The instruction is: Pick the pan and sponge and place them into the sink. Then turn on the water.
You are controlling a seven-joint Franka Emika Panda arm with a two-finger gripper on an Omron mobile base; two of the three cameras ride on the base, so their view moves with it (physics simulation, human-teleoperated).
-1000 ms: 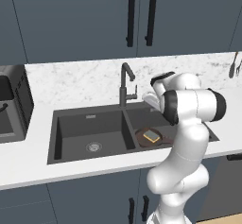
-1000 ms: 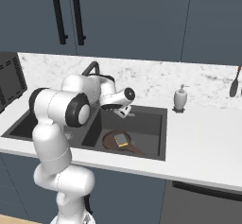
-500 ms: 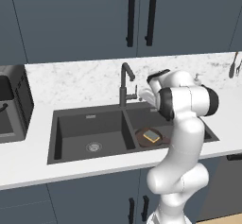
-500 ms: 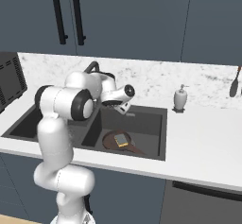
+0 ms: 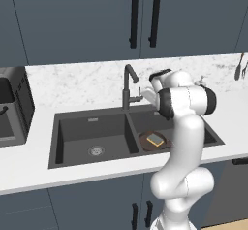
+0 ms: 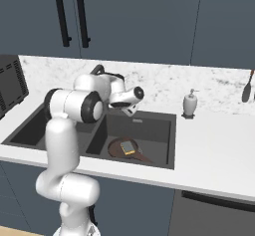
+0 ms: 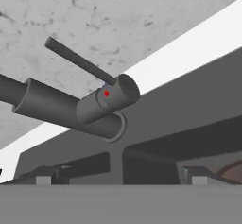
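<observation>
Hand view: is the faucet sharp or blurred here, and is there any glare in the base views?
Hand view: the faucet looms large with soft edges, its lever readable. Left base view: flat lighting, no glare on the sink. Right base view: equally even, the pan clear.

Light is even and fairly bright, soft and rendered, with no clear single source. The white arm (image 5: pixel 186 127) shades grey on its undersides. The sink (image 5: pixel 92 127) basins stay dark with little detail inside. The hand view is coarse and blocky; the faucet (image 7: pixel 71 107) near 9 o'clock looks soft-edged. No glare, no edge distortion.
</observation>
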